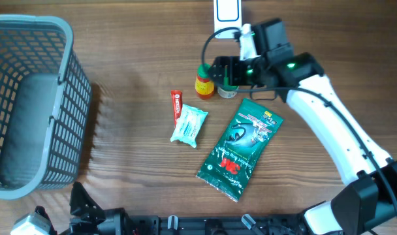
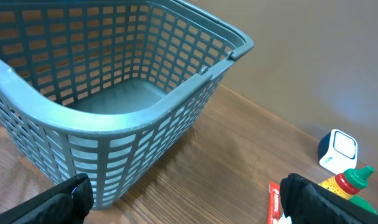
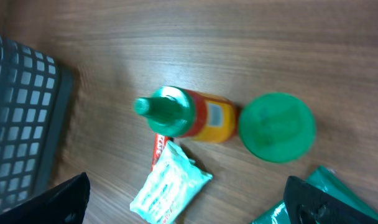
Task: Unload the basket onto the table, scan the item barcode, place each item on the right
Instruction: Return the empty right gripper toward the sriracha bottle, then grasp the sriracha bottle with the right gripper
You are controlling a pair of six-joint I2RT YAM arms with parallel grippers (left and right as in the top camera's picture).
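Small plastic bottle, yellow-and-red label, conical green cap (image 3: 189, 115), stands on the wood-grain surface (image 1: 133, 163) just beside a round green-lidded jar (image 3: 277, 126). Right gripper (image 1: 219, 73) above them, jaws wide, empty. Left gripper (image 2: 189, 208) likewise wide and empty, facing a rigid grey lattice basket (image 2: 114, 118).

You see a green-capped bottle (image 3: 198, 119) on the wooden table (image 3: 239, 37), just beside a round green lid (image 3: 277, 126); a white packet (image 3: 170, 190) lies nearer the camera, a basket (image 3: 21, 118) at the left edge.
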